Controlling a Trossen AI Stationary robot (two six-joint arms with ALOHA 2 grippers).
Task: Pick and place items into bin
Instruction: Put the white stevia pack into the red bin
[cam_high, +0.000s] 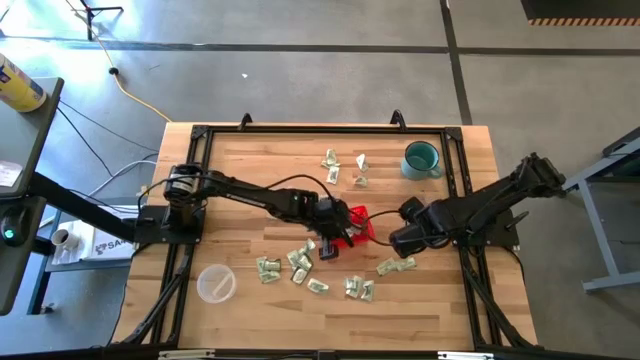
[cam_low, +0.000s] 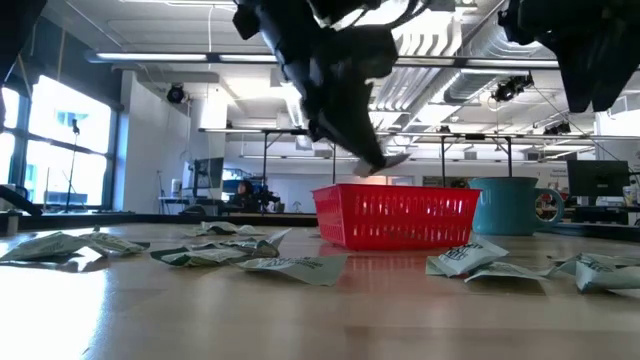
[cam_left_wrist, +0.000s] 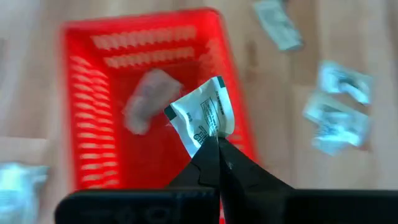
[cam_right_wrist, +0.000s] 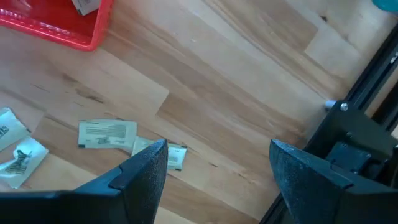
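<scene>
Crinkly white-green packet (cam_left_wrist: 203, 117) pinched in closed left pincer (cam_left_wrist: 217, 142) above red mesh basket (cam_left_wrist: 93, 56); right pincer (cam_right_wrist: 214, 165) agape, empty.

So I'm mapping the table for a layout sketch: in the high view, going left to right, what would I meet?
Clear plastic cup → left tool, shut on a packet → red basket → right tool, open → teal mug.

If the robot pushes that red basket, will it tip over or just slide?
The red basket probably slides rather than tips: its sides are low and it sits flat on the table. It looks light, being thin mesh with only a packet or so inside, so a small nudge may move it. The left pincer, holding a packet above it, isn't touching it.
</scene>
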